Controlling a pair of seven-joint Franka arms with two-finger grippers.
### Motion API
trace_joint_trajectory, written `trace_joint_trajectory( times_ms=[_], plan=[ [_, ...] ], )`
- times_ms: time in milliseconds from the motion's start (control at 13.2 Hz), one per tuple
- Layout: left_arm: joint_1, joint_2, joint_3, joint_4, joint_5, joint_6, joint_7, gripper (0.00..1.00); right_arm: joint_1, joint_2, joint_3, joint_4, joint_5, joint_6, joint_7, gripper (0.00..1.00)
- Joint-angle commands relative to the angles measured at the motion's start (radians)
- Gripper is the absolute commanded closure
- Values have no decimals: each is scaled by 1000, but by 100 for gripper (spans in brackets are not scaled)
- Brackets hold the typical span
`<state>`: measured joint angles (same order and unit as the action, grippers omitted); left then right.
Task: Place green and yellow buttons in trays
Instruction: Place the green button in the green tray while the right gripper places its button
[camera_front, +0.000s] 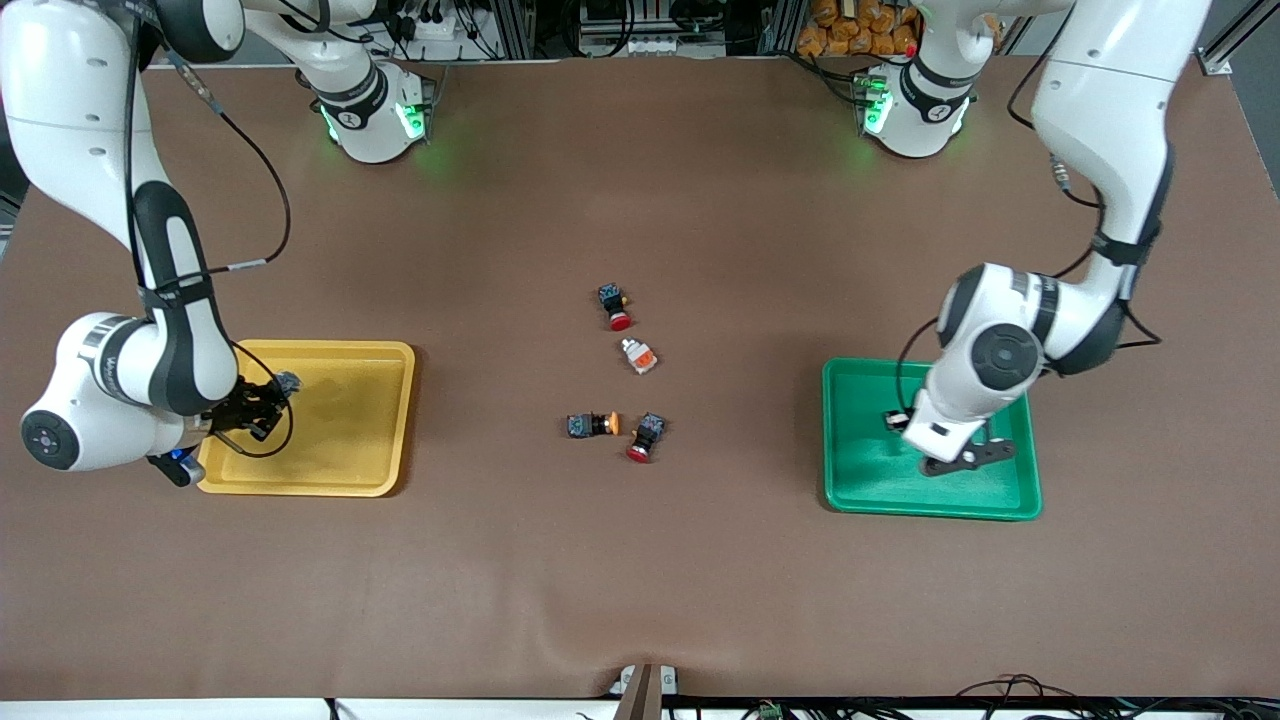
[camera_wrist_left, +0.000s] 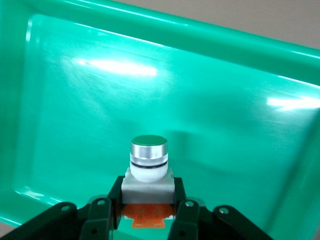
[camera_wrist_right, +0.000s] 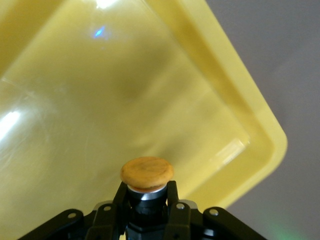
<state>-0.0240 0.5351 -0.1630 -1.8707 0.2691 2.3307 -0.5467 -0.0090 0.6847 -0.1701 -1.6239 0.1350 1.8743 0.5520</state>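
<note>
- Left gripper (camera_wrist_left: 145, 212) over green tray (camera_front: 860, 495), clamped on a white-and-orange green button (camera_wrist_left: 148, 165), cap pointing out past the fingertips.
- Right gripper (camera_wrist_right: 145, 212) over yellow tray (camera_front: 385, 400), clamped on a dark-bodied yellow button (camera_wrist_right: 147, 174), cap likewise out front.
- Risk: release from height lets either button bounce or roll on the round cap and hop the low rim; right one looks close to the tray's edge at the right arm's end, so margin is thin there.
- Risk: narrow pinch on the bodies; any twist on descent could tip a button sideways.
- Mid-table, well apart from both trays, nearest camera first: red-capped switch (camera_front: 644, 438) just beside second yellow button (camera_front: 592, 425), then second green button (camera_front: 638, 356), then another red-capped one (camera_front: 614, 305).
- Red pair sits tight against the targets; sloppy pick could snag the wrong one.
</note>
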Motion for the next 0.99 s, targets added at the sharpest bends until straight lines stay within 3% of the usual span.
trace_joint_trajectory(
  times_ms=[0,76,152,456,608,911],
  plan=[
    [38,-3,-16,-7,24,4,31,98,0,3,17,-33,-2,46,-1,51],
    [38,-3,-16,-7,24,4,31,20,1,4,17,-33,-1,43,3,1],
    [38,-7,-18,-2,24,4,31,0,1,-2,17,-30,0,34,8,0],
    [16,-15,-38,47,15,-1,14,0,17,-22,23,42,9,-104,23,0],
    [10,-4,-104,97,3,-11,7,0,40,-23,23,97,32,-180,101,0],
    [-163,104,-136,241,-60,-11,-296,0,142,-36,23,111,143,-207,314,0]
  ],
)
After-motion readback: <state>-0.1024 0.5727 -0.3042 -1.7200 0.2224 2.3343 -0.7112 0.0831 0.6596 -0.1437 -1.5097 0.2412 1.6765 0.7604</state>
